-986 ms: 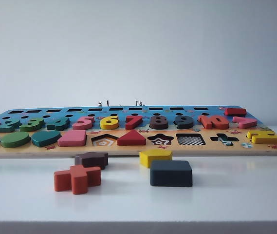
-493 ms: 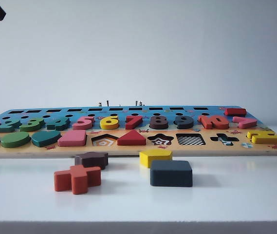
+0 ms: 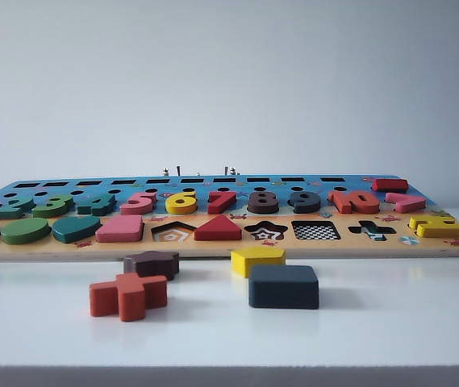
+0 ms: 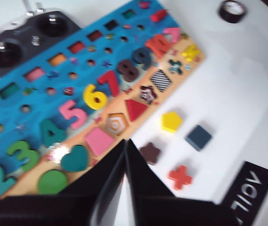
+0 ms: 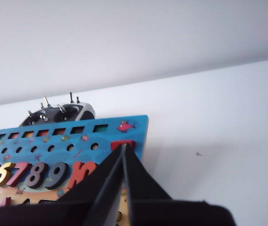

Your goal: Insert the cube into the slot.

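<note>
Above the board (image 3: 237, 246), the left gripper (image 4: 125, 143) tilts down over its shape row and the right gripper (image 5: 123, 148) hangs by its far corner, both closed and empty, while four loose blocks lie before it, the cube (image 3: 284, 287) just ahead of the slot (image 3: 316, 230).

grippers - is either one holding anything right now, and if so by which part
Nothing is held. The left gripper and right gripper are both shut on nothing, up above the board; the cube lies untouched on the table.
</note>
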